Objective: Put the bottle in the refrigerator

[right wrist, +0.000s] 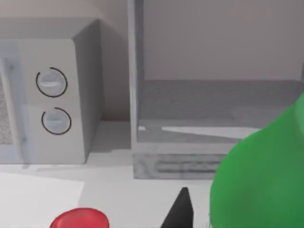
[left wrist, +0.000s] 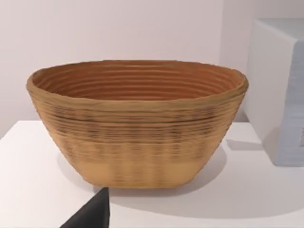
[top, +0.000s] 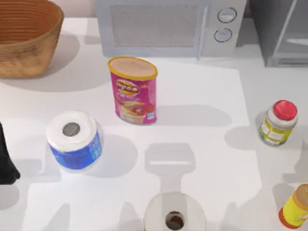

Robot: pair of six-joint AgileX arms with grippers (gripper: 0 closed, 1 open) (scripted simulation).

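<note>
The green bottle [right wrist: 259,175] looms close in the right wrist view, with a gap between it and one dark fingertip [right wrist: 180,211] of my right gripper [right wrist: 216,216]. Beyond it stands the refrigerator [right wrist: 137,95], its pale frame around an open dark grey inside with a shelf. In the top view the refrigerator [top: 281,33] is at the table's back right corner. My left arm [top: 6,161] is parked at the left edge of the table.
A grey microwave [top: 168,26] stands left of the refrigerator, a woven basket [top: 26,36] at back left. A pink chip can [top: 134,90], two paper rolls [top: 73,140] [top: 174,217], a red-lidded white jar [top: 278,122] and a yellow-orange container [top: 296,208] stand about.
</note>
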